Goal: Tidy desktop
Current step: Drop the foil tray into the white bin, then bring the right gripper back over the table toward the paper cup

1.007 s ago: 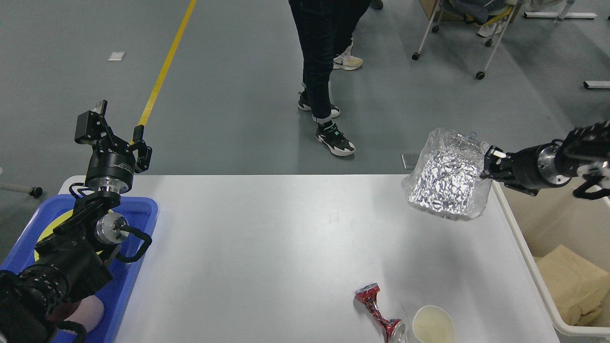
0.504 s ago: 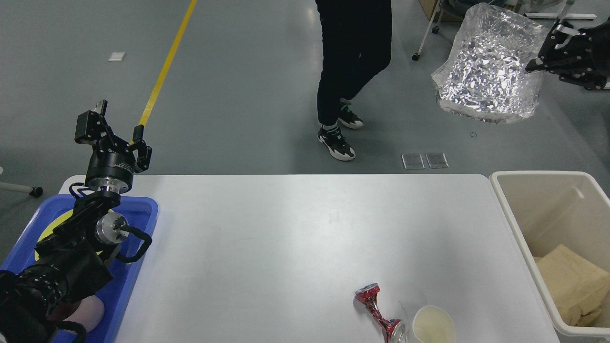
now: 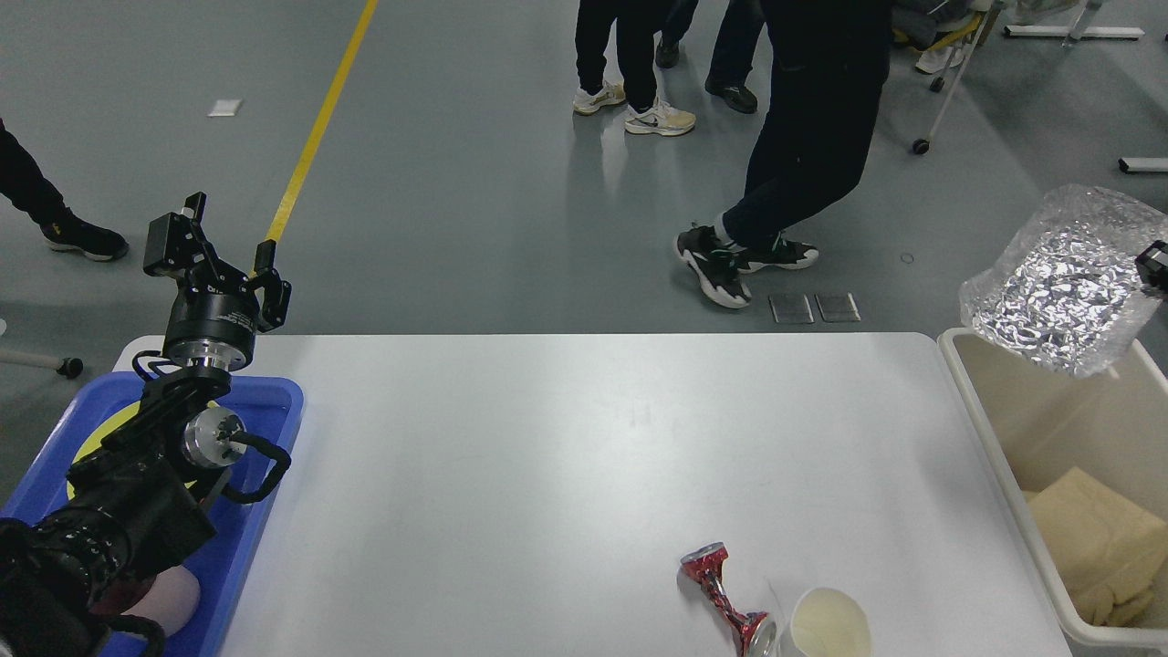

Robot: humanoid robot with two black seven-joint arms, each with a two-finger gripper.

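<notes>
The white desktop point(image 3: 547, 456) fills the middle of the head view. A crushed red can point(image 3: 725, 598) and a white paper cup point(image 3: 829, 625) lie near its front edge, right of centre. My left gripper point(image 3: 228, 235) is open and empty, raised above the desktop's far left corner. My right gripper point(image 3: 1153, 263) shows only at the right edge. It holds a crinkled silver foil bag point(image 3: 1063, 283) in the air, over the far end of the beige bin point(image 3: 981, 392).
A blue tray point(image 3: 269, 401) at the left end holds a yellow plate point(image 3: 105, 436) and a pinkish object point(image 3: 169, 593), partly under my left arm. The bin holds a crumpled beige bag point(image 3: 1095, 538). People's legs point(image 3: 803, 146) stand on the floor beyond the table.
My right gripper carried the foil bag from over the table's right end up high, then down to above the beige bin. The left arm has not moved. The people have shifted.
</notes>
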